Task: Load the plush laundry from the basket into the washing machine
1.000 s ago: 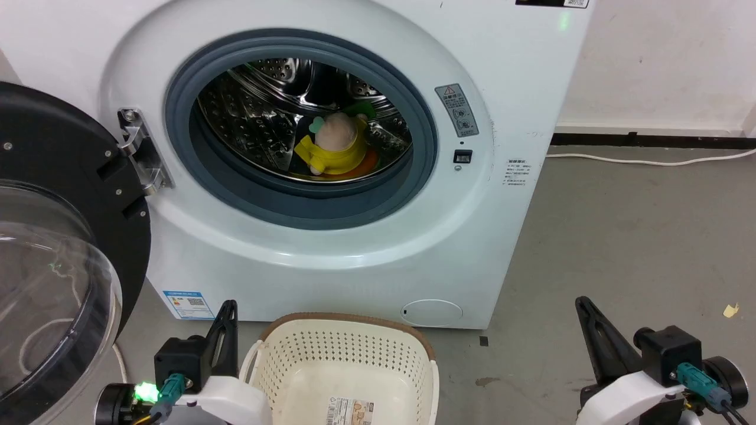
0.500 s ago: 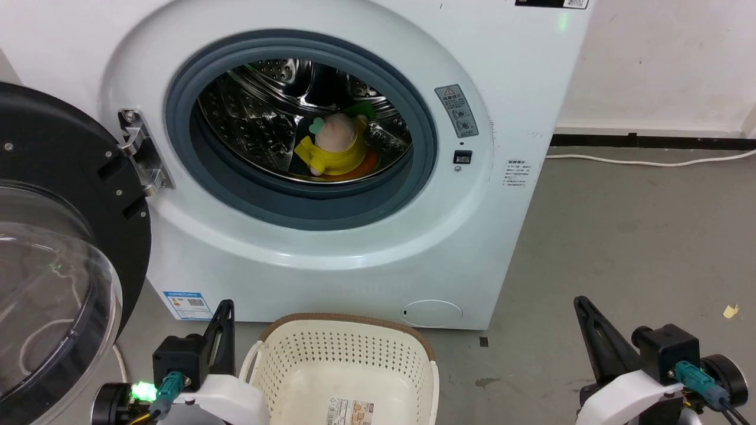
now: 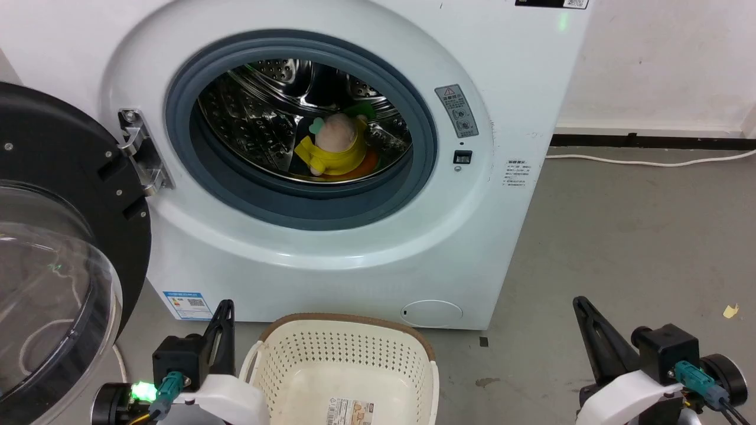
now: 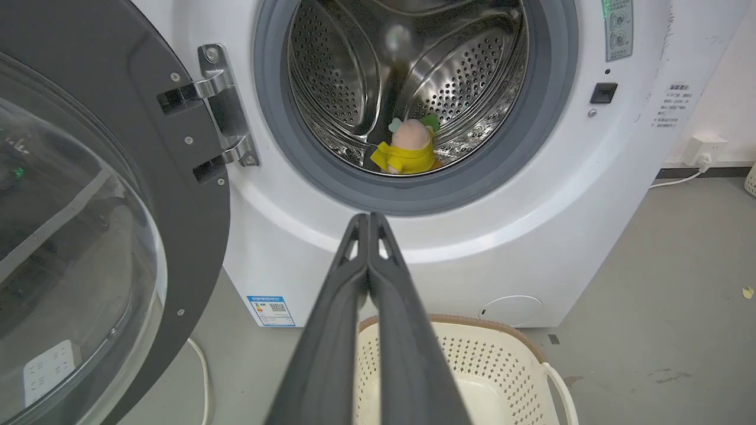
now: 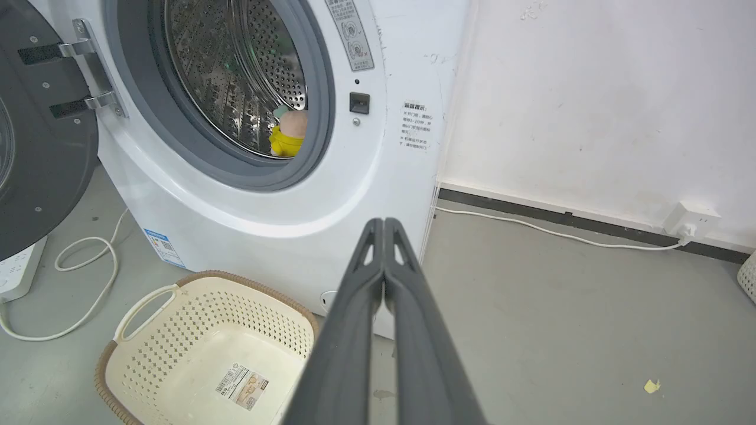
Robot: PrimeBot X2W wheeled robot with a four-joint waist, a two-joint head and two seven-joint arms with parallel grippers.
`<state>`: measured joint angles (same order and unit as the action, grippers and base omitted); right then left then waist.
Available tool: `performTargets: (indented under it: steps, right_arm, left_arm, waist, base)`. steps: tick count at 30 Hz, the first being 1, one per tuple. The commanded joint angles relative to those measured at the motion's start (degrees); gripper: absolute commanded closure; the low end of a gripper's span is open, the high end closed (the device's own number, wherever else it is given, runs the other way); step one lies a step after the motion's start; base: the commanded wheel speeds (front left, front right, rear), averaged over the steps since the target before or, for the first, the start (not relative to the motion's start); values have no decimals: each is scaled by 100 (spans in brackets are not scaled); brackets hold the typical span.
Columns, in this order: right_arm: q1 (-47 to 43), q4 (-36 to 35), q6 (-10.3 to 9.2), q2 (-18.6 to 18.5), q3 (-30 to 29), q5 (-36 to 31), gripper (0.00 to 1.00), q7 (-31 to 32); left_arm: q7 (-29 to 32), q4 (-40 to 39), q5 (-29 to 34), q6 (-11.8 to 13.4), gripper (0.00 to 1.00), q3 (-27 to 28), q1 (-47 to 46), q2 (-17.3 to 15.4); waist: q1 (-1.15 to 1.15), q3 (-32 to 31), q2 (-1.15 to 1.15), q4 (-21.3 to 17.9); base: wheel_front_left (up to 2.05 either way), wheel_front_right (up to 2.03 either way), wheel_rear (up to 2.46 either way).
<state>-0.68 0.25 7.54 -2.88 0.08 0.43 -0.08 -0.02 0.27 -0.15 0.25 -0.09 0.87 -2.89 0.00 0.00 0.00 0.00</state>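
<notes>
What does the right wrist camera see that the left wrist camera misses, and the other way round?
Right wrist: the right gripper, shut, and the label on the bottom of the basket. Left wrist: the left gripper, shut, and the bulk of the door's clear window. Both: the washer, the doll lying in its drum, the basket in front of it, and a wall socket.

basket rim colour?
Brown rim, on a cream perforated basket. Right wrist view shows it best.
</notes>
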Motion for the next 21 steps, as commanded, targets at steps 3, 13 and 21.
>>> performTargets:
  steps: [3, 13, 21]
  right_arm:
    - [68, -25, -5, 1, -8, -43, 100, 8]
    - [68, -25, -5, 1, -8, -43, 100, 8]
    - [68, -25, -5, 1, -8, -43, 100, 8]
  left_arm:
    - [2, -27, 15, -25, 100, 9, -87, 2]
    - [2, -27, 15, -25, 100, 9, -87, 2]
    - [2, -27, 15, -25, 100, 9, -87, 2]
  waist:
    - [0, 0, 0, 0]
    - [0, 0, 0, 0]
    - [0, 0, 0, 0]
  base:
    - [0, 0, 0]
    - [0, 0, 0]
    - [0, 0, 0]
